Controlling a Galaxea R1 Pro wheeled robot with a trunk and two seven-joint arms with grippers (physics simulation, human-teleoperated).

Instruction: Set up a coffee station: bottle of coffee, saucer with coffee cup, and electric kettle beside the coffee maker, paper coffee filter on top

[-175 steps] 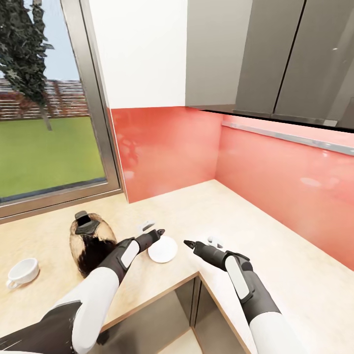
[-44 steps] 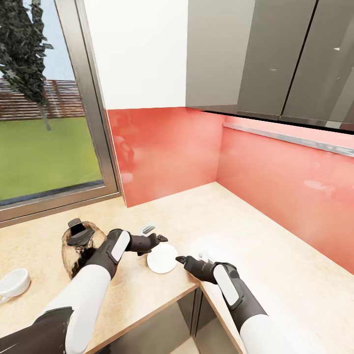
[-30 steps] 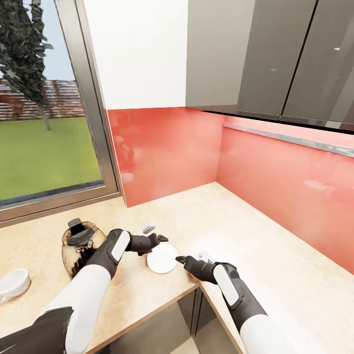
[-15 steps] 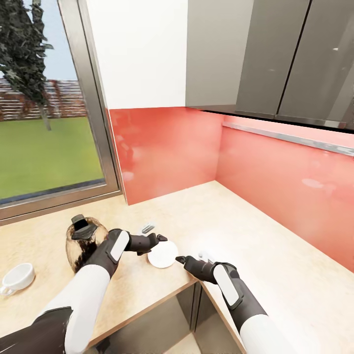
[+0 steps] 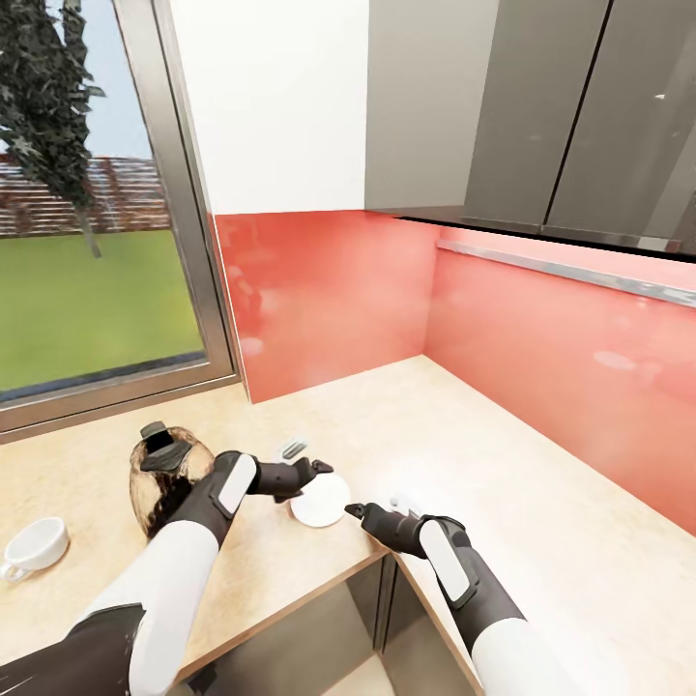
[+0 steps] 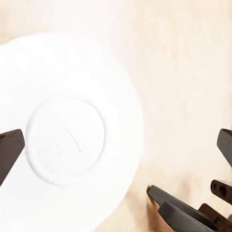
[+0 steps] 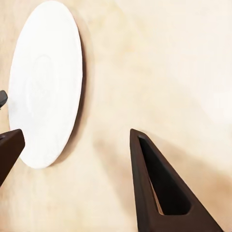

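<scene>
Nothing has shifted since a moment ago: both spread-fingered grippers, left (image 5: 322, 470) and right (image 5: 356, 508), flank the saucer (image 5: 320, 500) near the counter (image 5: 541, 522) edge.

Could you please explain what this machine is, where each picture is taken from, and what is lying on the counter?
It is a simulated two-armed robot. The head view looks down from its head over both arms; the other two come from cameras near each gripper. On the countertop lie a white saucer, a dark kettle and a white coffee cup. The left gripper hangs open over the saucer; the right gripper is open beside it. Neither holds anything. The dark wedges at the wrist views' edges are fingers.
</scene>
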